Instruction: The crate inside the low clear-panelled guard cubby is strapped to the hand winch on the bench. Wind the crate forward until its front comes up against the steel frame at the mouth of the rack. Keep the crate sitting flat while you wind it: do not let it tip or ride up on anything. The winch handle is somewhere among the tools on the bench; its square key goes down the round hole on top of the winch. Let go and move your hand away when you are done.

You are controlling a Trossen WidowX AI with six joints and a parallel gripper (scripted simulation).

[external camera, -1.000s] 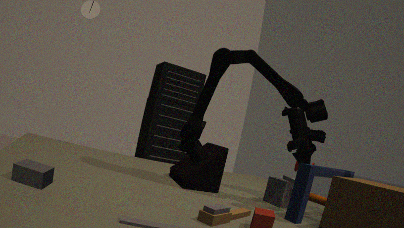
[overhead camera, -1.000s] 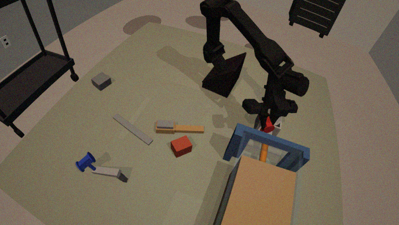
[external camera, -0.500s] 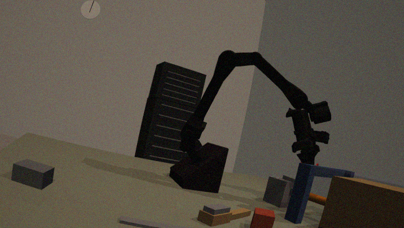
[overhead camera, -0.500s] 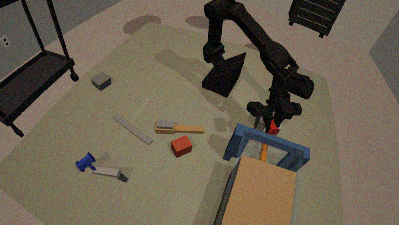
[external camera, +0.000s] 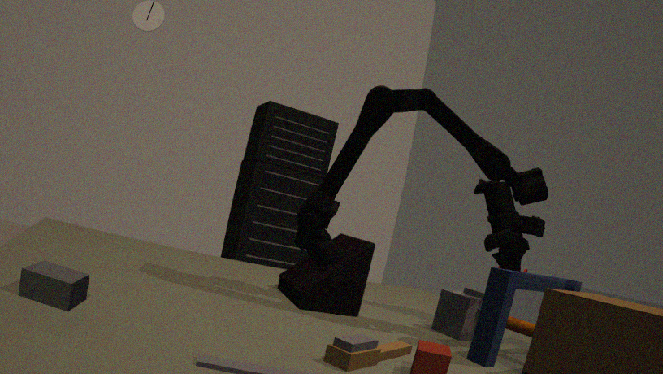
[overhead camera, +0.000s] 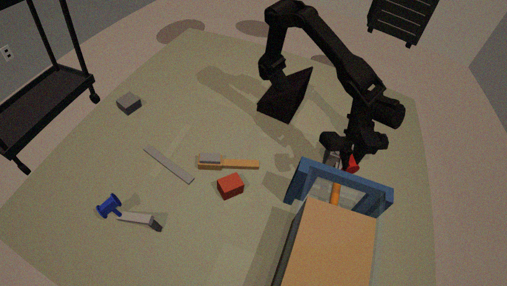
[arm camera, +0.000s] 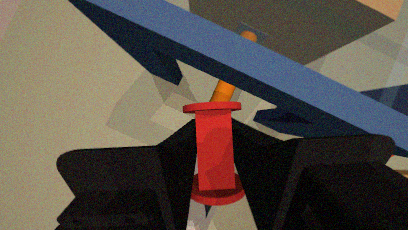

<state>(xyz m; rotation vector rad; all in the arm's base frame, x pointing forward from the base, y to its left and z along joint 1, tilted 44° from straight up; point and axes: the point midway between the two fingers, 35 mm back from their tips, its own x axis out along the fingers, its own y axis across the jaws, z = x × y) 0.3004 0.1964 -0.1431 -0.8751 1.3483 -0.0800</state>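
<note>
Jaws clamped on the red handle, low by the blue frame near the worktop's right edge.

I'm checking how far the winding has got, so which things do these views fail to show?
- Winch: top view, mostly covered by the gripper and the blue frame; hidden behind the fingers in the wrist view.
- Red handle: its key can't be made out in the wrist view.
- Crate front: the tan top panel covers it from above.
- Rack's rear: cut off by the top view's bottom edge.
</note>
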